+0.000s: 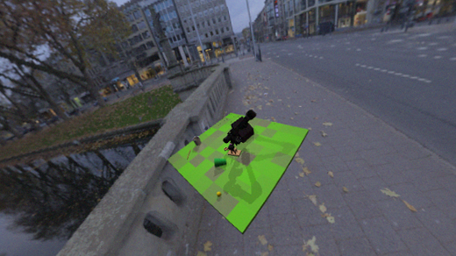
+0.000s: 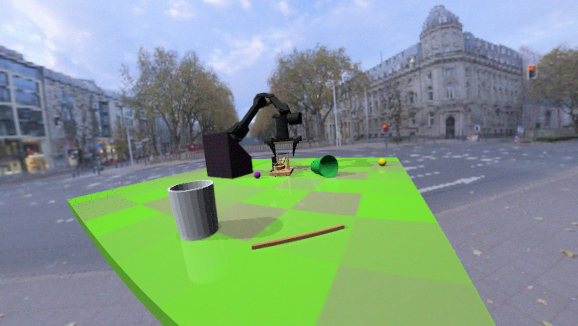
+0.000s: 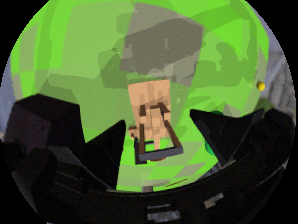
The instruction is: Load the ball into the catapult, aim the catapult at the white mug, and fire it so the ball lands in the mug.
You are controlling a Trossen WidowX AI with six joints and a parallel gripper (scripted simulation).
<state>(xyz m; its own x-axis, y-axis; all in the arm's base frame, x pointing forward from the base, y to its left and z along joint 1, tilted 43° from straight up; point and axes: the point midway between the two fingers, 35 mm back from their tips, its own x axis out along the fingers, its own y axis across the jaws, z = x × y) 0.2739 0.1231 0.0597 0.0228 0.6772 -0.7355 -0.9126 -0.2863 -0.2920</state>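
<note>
The small wooden catapult (image 1: 235,152) (image 2: 282,172) (image 3: 150,92) stands on the green board. My gripper (image 2: 283,154) (image 3: 158,117) is open and empty, pointing down over the catapult, with one finger on each side of its frame in the wrist view. The white mug (image 1: 196,140) (image 2: 194,212) looks grey and stands upright, far from the gripper. A purple ball (image 2: 257,175) lies beside the catapult, on the arm base's side. A yellow ball (image 1: 219,193) (image 2: 382,162) (image 3: 261,86) lies farther away near the board's edge. Whether the catapult's cup holds anything is unclear.
A green cup (image 1: 219,162) (image 2: 325,166) lies on its side near the catapult. A thin brown stick (image 2: 300,237) (image 1: 188,154) lies near the mug. The dark arm base (image 2: 225,155) (image 3: 47,122) stands behind the catapult on the checkered green board (image 1: 243,218) (image 2: 240,300).
</note>
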